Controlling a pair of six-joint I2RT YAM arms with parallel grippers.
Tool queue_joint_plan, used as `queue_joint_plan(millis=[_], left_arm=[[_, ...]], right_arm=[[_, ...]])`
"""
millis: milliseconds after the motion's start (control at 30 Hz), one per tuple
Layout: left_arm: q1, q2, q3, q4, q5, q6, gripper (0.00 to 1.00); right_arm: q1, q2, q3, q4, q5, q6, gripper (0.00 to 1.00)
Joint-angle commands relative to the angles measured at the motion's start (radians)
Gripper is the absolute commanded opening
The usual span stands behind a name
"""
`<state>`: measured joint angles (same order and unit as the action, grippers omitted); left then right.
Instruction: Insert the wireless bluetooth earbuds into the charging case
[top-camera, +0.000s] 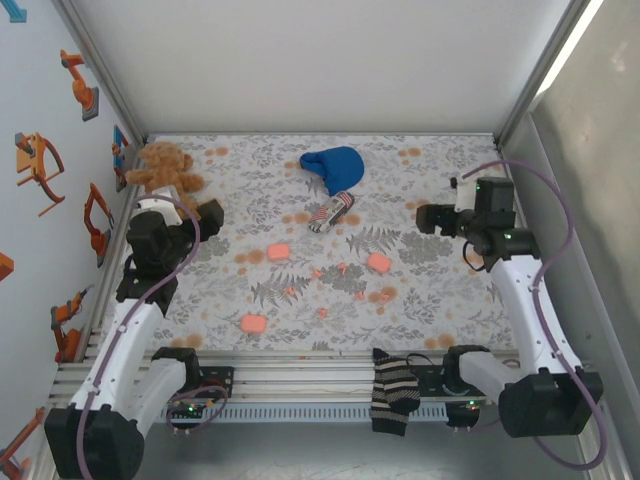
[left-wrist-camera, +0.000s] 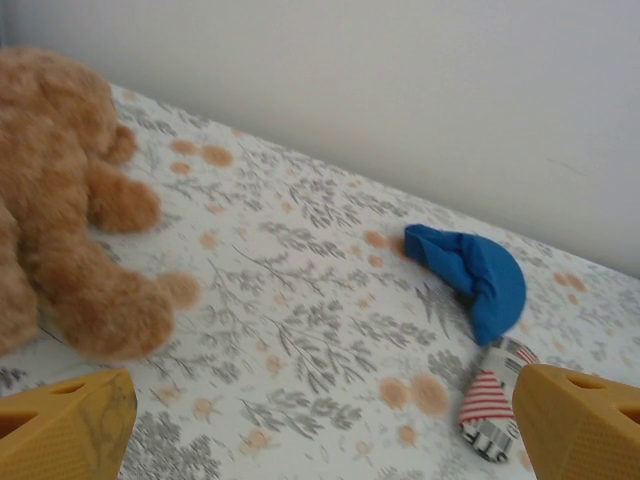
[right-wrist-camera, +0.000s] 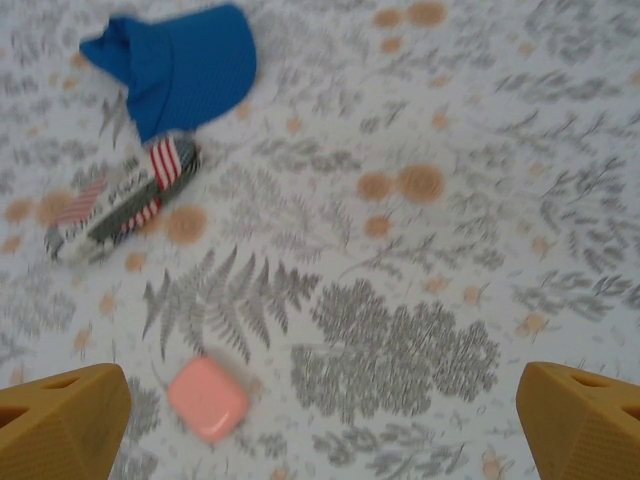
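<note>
- My left pincer (left-wrist-camera: 322, 405) is spread wide, with nothing between its yellow fingers (left-wrist-camera: 65, 430). It hangs at the far left of the table (top-camera: 450, 300), beside the teddy (left-wrist-camera: 70, 200).
- My right pincer (right-wrist-camera: 322, 400) is spread wide too and is empty, on the far right. A pink case (right-wrist-camera: 207, 398) lies below it, near one finger.
- The earbuds (top-camera: 316, 272) lie loose mid-table, scattered among the three cases (top-camera: 278, 252).
- The blue cap (right-wrist-camera: 175, 70) at the back touches a flag-striped item (right-wrist-camera: 120, 205).
- A striped sock (top-camera: 393, 390) drapes over the near edge.
</note>
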<state>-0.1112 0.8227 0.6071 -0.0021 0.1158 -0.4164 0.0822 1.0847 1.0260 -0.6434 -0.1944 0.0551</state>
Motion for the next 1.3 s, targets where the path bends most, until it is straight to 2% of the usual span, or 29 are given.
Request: queue_joint_plan(millis=[0,200,267,567,867,1267], left_arm=[[-0.007,-0.057,-0.035,-0.102,0.1,-0.118,0.96],[-0.011,-0.124,-0.109,-0.138,0.11,-0.162,0.96],[-0.012,-0.137,-0.119,-0.151,0.115,-0.166,0.96],[-0.013,-0.174,-0.102,-0.222,0.081,-0.143,0.96],[-0.013,-0.18,-0.086,-0.266,0.06,-0.128,0.96],[-0.013,-0.172,-0.072,-0.289,0.045,-0.117,0.96]], right_arm=[[0.105,0.058,0.04,-0.218,0.049,-0.082,0.98],[0.254,0.226,0.058,-0.282,0.129,-0.153,0.95],[0.289,0.27,0.062,-0.268,0.17,-0.169,0.98],[0.425,0.508,0.113,-0.19,0.269,-0.262,0.97],[0.456,0.697,0.198,-0.171,0.274,-0.351,0.94],[0.456,0.79,0.22,-0.161,0.248,-0.38,0.79]])
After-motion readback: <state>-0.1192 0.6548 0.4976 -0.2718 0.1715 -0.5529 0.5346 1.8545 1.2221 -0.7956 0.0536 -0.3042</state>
